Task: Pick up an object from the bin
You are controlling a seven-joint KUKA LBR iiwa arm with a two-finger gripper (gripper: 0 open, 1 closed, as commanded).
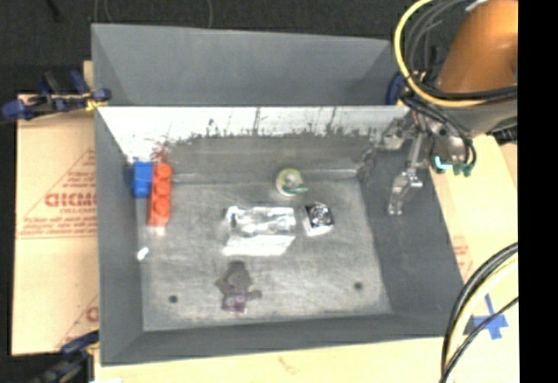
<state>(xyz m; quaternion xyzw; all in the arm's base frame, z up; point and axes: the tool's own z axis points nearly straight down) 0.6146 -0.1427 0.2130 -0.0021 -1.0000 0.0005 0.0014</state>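
We see the gripper hanging at the right side of the grey bin, above the sloped right wall and clear of the floor; we cannot tell whether it is released or clenched. Nearest to it on the bin floor lie a small black-and-white thing and, just behind that, a round pale greenish thing. Touching the black-and-white thing's left side is a crinkled silvery packet. A dark purple figure lies near the front, and a blue block sits beside an orange stacked piece at the far left.
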